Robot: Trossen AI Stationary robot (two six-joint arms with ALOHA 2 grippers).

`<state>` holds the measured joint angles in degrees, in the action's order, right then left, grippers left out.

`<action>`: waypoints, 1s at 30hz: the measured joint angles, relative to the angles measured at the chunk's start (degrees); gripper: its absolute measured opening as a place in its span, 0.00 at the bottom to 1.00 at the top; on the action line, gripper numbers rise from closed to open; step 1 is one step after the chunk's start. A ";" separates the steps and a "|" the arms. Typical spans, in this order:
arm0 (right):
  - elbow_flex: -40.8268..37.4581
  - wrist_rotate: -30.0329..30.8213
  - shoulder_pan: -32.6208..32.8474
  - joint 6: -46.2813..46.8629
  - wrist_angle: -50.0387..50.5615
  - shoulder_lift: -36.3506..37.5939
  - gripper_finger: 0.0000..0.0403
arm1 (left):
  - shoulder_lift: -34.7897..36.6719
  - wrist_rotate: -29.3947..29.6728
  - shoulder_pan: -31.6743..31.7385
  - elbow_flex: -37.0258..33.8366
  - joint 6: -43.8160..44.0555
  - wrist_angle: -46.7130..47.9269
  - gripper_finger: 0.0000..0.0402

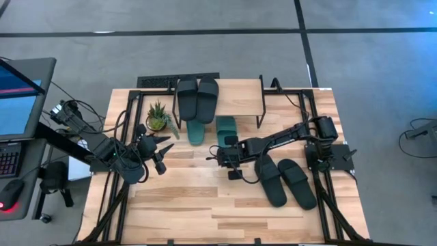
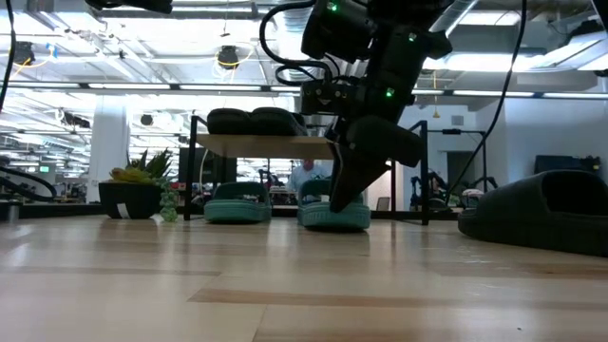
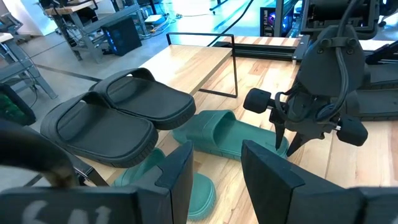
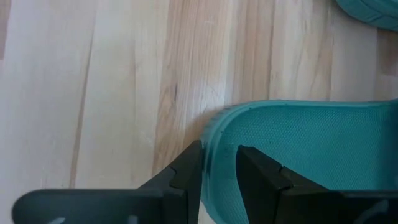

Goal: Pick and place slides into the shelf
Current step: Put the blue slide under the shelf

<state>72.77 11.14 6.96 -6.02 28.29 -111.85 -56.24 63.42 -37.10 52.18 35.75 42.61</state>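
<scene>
The shelf (image 1: 239, 92) stands at the table's far middle, with two black slides (image 1: 198, 98) lying on its top board. Two teal slides lie on the table at its front: one (image 1: 196, 132) partly under the board, the other (image 1: 226, 128) beside it. My right gripper (image 1: 229, 145) is part open around the near end of that second teal slide (image 2: 334, 215). Two more black slides (image 1: 283, 181) lie flat on the table to the right. My left gripper (image 1: 166, 142) hangs open over the table's left part, touching nothing. My right gripper straddles the teal slide's rounded end rim (image 4: 214, 140), the end nearest the table's front. One finger (image 4: 189, 168) is outside the rim, the other (image 4: 261, 177) on the footbed. The fingers slant down from above and the right. The slide's sole rests on the table (image 2: 332, 226).
A small potted plant (image 1: 158, 117) stands left of the shelf, close to the left teal slide. The shelf's thin black legs (image 1: 263, 113) frame the space under the board. Bare tabletop (image 1: 198, 205) lies toward the near edge. A monitor and keyboard (image 1: 17, 102) are off the table's left.
</scene>
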 joint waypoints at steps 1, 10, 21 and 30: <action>0.00 0.02 0.02 0.00 -0.02 0.02 0.22 | 0.01 0.00 0.00 0.00 0.00 0.00 0.31; 0.00 -0.66 0.00 0.01 -0.04 0.00 0.21 | 0.00 0.04 0.00 0.00 0.02 -0.01 0.31; 0.02 -1.28 -0.52 0.45 -0.05 0.00 0.15 | -0.01 0.11 0.00 0.00 -0.03 -0.02 0.31; 0.02 -2.09 -0.81 0.13 0.43 0.00 0.14 | 0.00 0.31 0.00 0.00 -0.60 -0.02 0.31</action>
<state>72.79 9.04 6.15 -5.89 28.73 -111.85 -56.24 63.72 -37.10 52.18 35.15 42.59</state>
